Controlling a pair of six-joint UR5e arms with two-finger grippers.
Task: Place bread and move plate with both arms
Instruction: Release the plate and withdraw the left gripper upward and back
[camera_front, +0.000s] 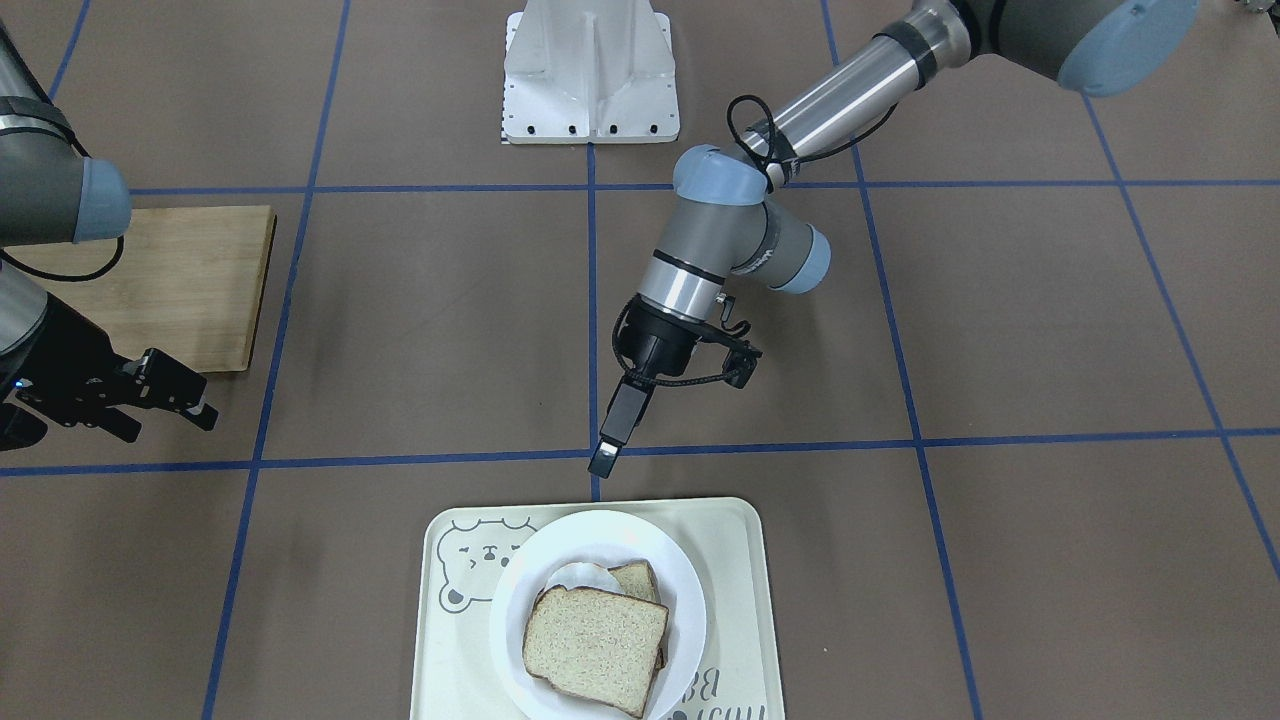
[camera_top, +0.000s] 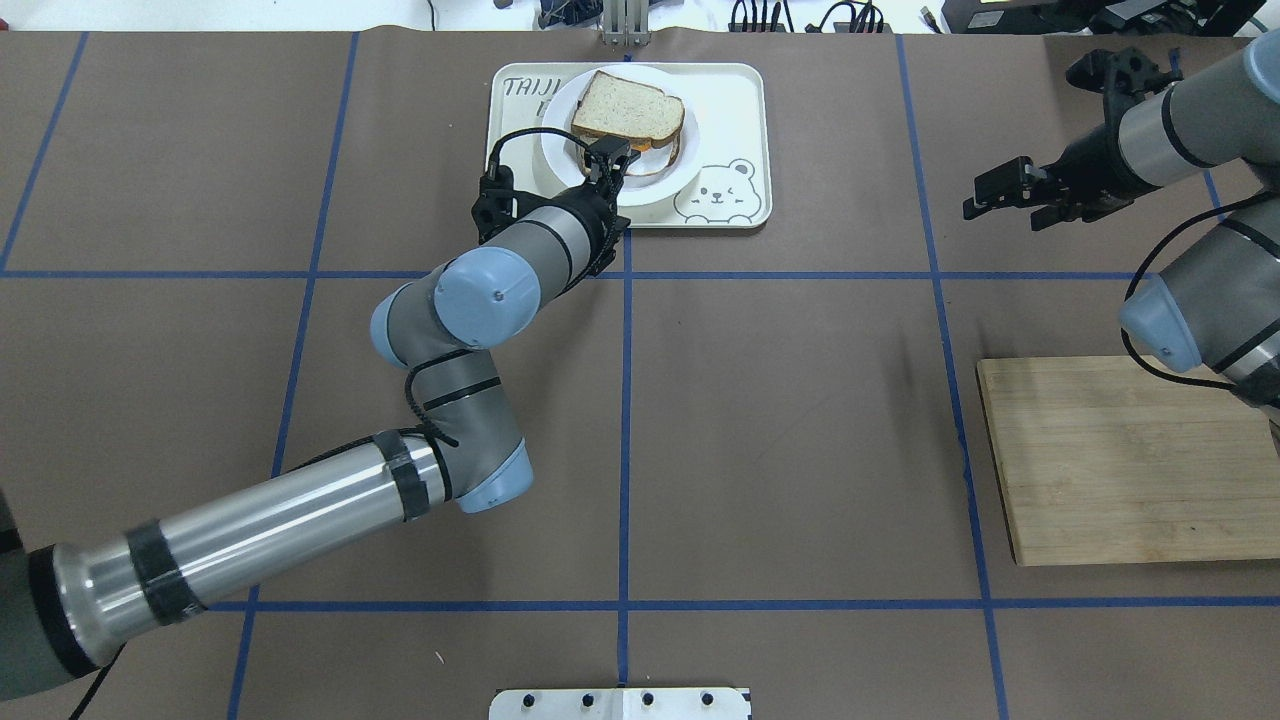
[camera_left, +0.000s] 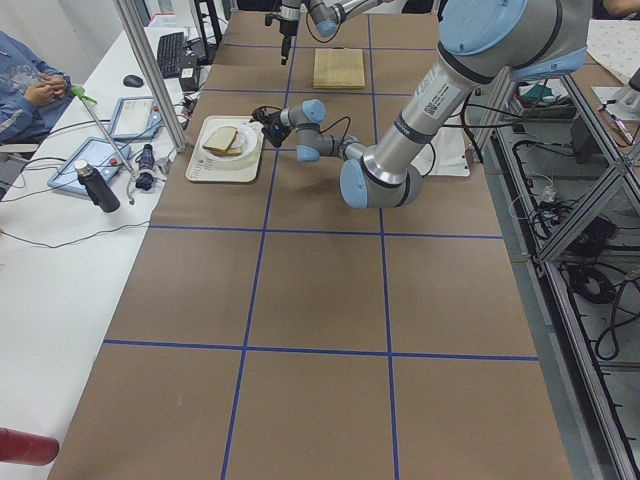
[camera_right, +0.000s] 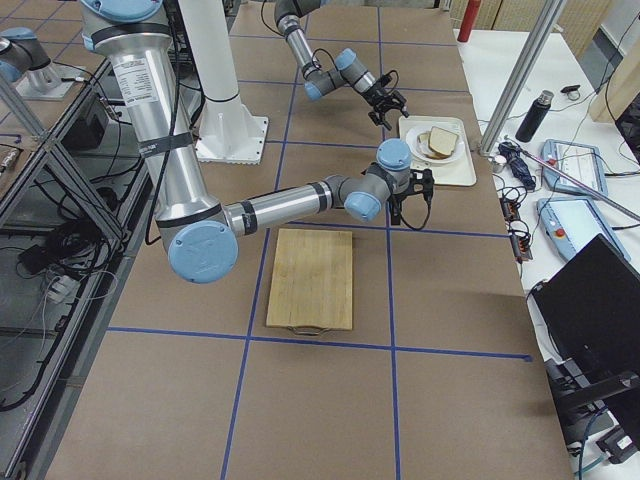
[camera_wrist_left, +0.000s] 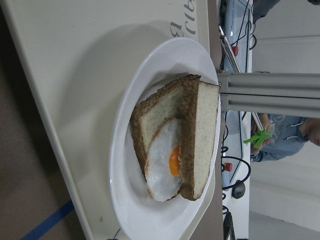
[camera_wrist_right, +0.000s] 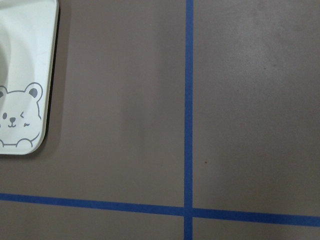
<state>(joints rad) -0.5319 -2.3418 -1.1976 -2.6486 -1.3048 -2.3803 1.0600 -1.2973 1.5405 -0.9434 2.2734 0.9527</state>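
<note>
The white plate (camera_front: 692, 592) sits on a cream bear tray (camera_front: 738, 560) at the table's far side from the robot. A bread slice (camera_front: 595, 648) lies on top of a second slice, with a fried egg (camera_wrist_left: 164, 172) between them. In the overhead view the bread (camera_top: 628, 106) fills much of the plate (camera_top: 560, 150). My left gripper (camera_front: 608, 455) hovers just short of the plate's robot-side rim, empty, its jaws apparently apart and stacked one over the other. My right gripper (camera_top: 1010, 192) is open and empty, well off to the tray's side above bare table.
A wooden cutting board (camera_top: 1130, 460) lies under my right arm. The tray's bear corner (camera_wrist_right: 20, 120) shows in the right wrist view. Blue tape lines cross the brown table cover. A white mounting base (camera_front: 590, 75) stands at the robot's edge.
</note>
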